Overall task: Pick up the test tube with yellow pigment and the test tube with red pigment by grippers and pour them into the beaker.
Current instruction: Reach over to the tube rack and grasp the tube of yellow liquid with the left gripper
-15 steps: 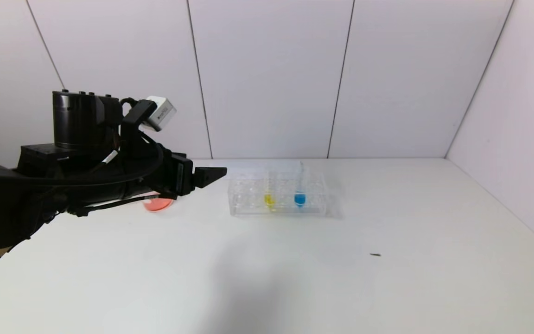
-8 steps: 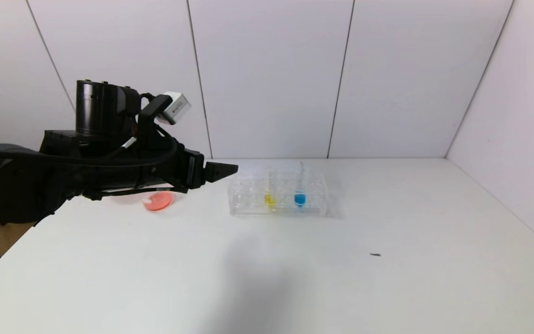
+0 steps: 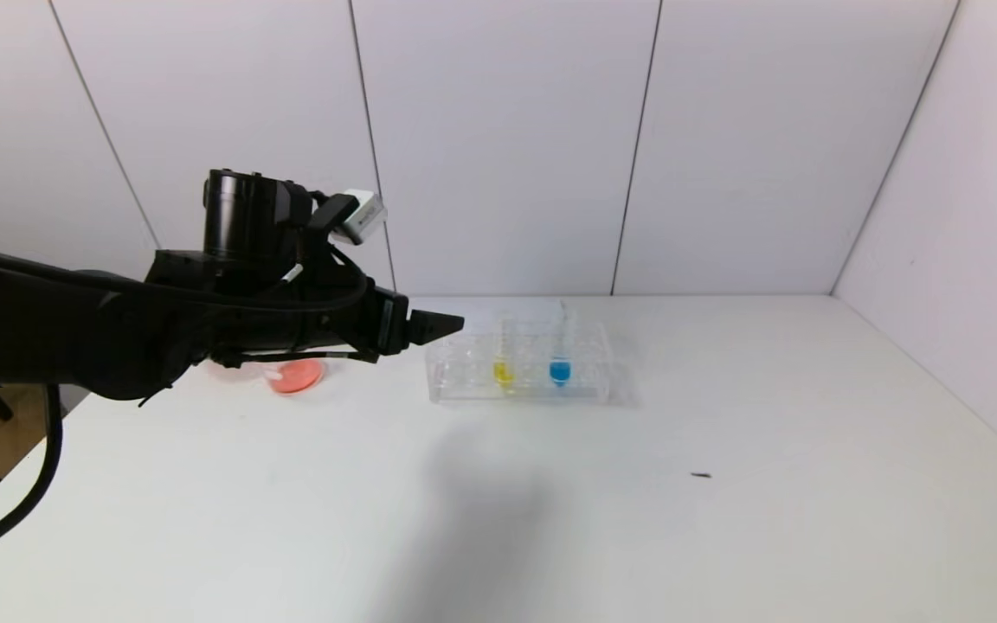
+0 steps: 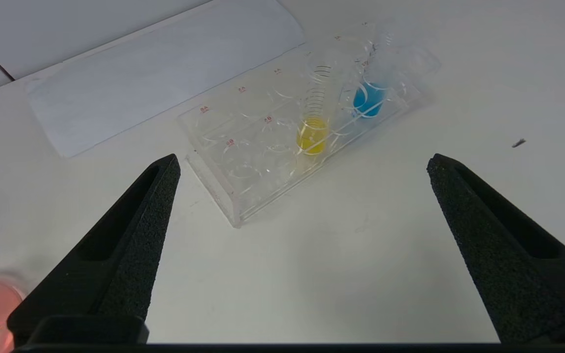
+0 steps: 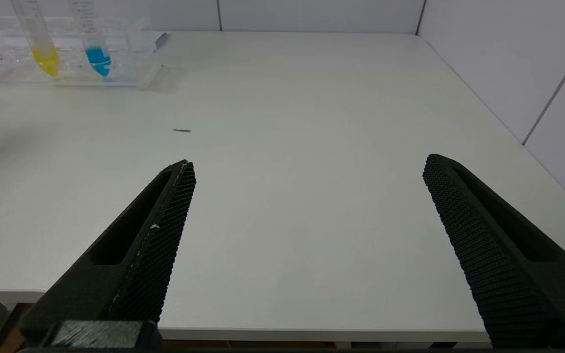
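The test tube with yellow pigment (image 3: 503, 370) stands in a clear rack (image 3: 464, 381), and also shows in the left wrist view (image 4: 312, 133) and the right wrist view (image 5: 44, 51). My left gripper (image 3: 445, 324) hovers just left of the rack, above the table. In the left wrist view the left gripper (image 4: 303, 159) is open and empty, with the rack ahead of it. My right gripper (image 5: 309, 162) is open and empty over the table's near edge, out of the head view. The test tube with red pigment is not in view. No clear beaker shows distinctly.
A blue-liquid tube (image 3: 559, 370) stands right of the yellow one. A low round vessel with salmon-red content (image 3: 298, 377) sits left of the rack, partly behind my left arm. A white sheet (image 4: 165, 63) lies behind the rack. A dark speck (image 3: 701, 474) lies on the table.
My left arm has moved right towards the rack, its tip now close to the rack's left end. The tubes and rack have not moved.
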{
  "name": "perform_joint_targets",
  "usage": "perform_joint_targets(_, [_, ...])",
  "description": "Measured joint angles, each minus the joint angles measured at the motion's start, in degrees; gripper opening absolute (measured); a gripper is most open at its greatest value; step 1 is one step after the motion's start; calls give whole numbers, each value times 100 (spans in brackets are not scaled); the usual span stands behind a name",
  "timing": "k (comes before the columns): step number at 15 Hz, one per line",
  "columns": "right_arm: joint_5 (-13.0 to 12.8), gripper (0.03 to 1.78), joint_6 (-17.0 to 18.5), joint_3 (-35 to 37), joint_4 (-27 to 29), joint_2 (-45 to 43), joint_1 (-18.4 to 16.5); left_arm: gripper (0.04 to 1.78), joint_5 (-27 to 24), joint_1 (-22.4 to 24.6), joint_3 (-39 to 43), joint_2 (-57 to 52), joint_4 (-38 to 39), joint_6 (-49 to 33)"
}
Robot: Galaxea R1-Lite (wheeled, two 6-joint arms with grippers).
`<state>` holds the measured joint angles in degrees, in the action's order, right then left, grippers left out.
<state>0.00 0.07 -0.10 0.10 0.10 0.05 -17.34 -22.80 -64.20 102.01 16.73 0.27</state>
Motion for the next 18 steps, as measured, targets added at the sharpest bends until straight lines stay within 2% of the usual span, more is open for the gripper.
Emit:
perform_joint_targets(14, [0,170,-5,0,0,0,-2,176,-199,-173,-750,1064,207,-24])
perform_joint_targets(18, [0,170,-2,0,0,0,-2,176,-197,-222,-835,1329,510,-73])
